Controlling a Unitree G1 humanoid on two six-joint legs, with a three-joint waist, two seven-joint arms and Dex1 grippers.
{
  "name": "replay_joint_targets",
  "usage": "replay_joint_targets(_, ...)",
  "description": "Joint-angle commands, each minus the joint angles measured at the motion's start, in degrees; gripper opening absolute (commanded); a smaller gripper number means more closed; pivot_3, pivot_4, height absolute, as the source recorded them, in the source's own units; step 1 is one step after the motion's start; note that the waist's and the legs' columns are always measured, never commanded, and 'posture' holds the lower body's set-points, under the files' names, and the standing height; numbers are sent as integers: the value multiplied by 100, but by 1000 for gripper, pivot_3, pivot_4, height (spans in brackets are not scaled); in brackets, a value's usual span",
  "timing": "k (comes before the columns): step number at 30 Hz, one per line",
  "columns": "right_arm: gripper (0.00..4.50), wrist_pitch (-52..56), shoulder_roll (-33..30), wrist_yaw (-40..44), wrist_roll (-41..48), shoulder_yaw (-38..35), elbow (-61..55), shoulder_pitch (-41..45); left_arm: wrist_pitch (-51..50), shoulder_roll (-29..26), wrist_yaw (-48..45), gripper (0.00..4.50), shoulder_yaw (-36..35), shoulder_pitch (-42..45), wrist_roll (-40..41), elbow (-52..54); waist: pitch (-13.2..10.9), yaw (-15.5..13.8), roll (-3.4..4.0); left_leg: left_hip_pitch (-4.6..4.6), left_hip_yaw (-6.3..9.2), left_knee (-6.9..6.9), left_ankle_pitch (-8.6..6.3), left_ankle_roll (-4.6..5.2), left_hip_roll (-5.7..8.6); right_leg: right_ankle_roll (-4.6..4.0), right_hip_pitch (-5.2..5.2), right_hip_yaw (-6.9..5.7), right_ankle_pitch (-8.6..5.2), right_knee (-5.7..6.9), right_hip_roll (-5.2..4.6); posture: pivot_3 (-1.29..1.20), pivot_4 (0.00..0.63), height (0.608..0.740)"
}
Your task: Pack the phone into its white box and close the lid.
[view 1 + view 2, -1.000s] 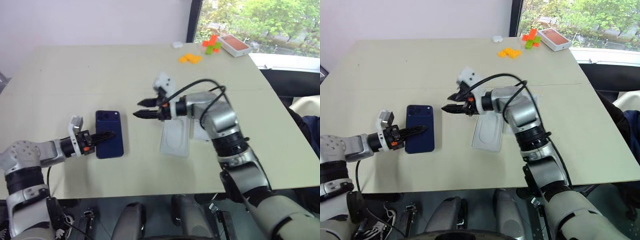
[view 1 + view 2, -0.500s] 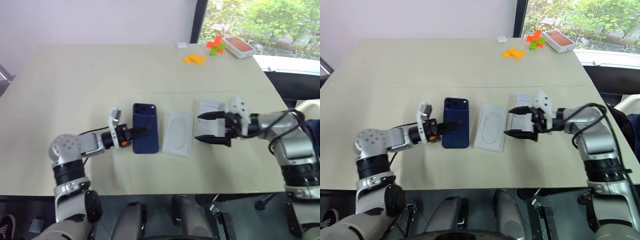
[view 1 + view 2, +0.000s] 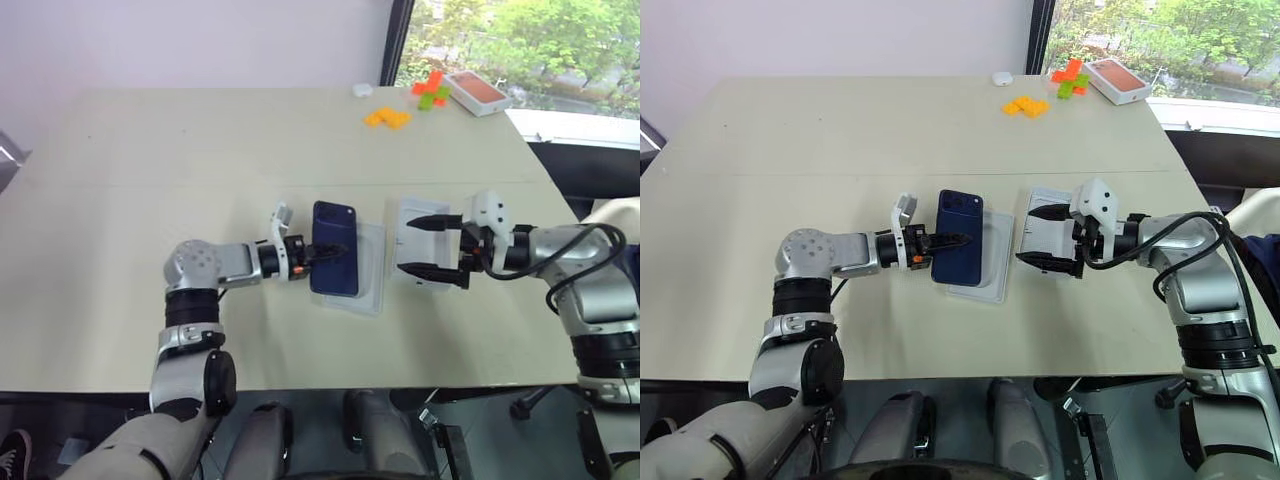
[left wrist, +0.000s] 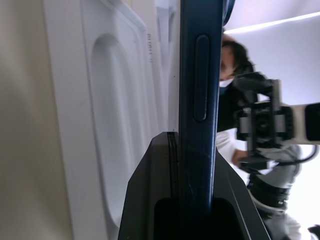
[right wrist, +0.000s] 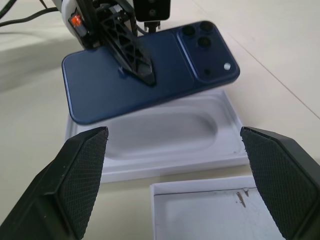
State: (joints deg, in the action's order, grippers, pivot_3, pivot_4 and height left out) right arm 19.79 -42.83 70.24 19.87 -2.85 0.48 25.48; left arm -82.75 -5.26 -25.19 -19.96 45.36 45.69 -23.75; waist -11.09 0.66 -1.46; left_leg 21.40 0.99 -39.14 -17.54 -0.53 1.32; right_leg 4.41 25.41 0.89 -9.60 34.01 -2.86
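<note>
Left of the table's (image 3: 120,180) middle, the left gripper (image 3: 322,254) pinches the phone (image 3: 334,250) by its long edge and holds it above the flat white insert (image 3: 368,270). From the left wrist, the phone's side button shows edge-on between the fingers. Just right, the lid (image 3: 412,232) lies inside-up under the right gripper (image 3: 432,244), whose fingers (image 5: 82,170) are spread wide and hold nothing. Bare tabletop surrounds them; coloured blocks (image 3: 385,117) sit far off by the window.

place: office or lab | cue: plain table (image 3: 150,150), window (image 3: 500,40)
</note>
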Motion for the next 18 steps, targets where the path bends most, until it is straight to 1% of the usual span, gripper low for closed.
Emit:
replay_joint_targets(1, 4436, -67, -44, -88, 60, -58, -158, -15, 80, -1, -195, 0, 227, 214, -5, -42, 0, 0, 0, 0, 0, 0, 0, 0, 0, 0, 0, 0, 0, 0, -1, 0, 150, 740)
replay_joint_targets(6, 4436, -93, -39, -185, 45, -31, -157, -14, 102, -17, -357, 0, 562, 281, -116, -226, 0, 4, 1, 0, 0, 0, 0, 0, 1, 0, 0, 0, 0, 1, -2, 0, 150, 740)
replay_joint_targets(8, 4500, -103, -38, -221, 21, -8, -143, -4, 239, 56, -232, 986, 484, 435, -213, -549, 0, 1, 1, 0, 0, 0, 0, 0, 0, 0, 0, 0, 0, 2, -2, 0, 150, 740)
replay_joint_targets(9, 4500, -114, -37, -246, -6, 12, -135, 4, 322, 75, -202, 1255, 481, 492, -268, -691, 0, 1, 1, 0, 0, 0, 0, 0, 1, 0, 0, 0, 0, 1, -2, 0, 150, 740)
replay_joint_targets(10, 4500, -128, -39, -267, -33, 34, -132, 10, 356, 90, -216, 1733, 501, 527, -296, -755, 0, 0, 1, -1, 0, 0, 0, 0, 1, 0, 0, 0, 0, 1, -1, 0, 150, 740)
replay_joint_targets(13, 4500, -122, -31, -305, -38, 75, -138, 28, 179, 104, -236, 3214, 591, 553, -286, -708, 0, 8, 1, -1, 0, 0, 0, 0, 1, 0, -1, 0, 0, 1, -2, 0, 150, 740)
replay_joint_targets(16, 4500, -133, -24, -334, -46, 121, -95, 75, -29, 22, -291, 4437, 691, 579, -280, -585, 1, 20, 2, -4, -1, 0, 0, 0, -1, 0, -1, 1, 0, 4, 0, 0, 150, 740)
replay_joint_targets(18, 4500, -147, -2, -364, -53, 153, -63, 117, -96, -27, -337, 4437, 686, 632, -273, -571, 1, 22, 4, -6, 0, 0, 1, -1, 0, 0, -2, 1, 0, 5, 2, 0, 150, 740)
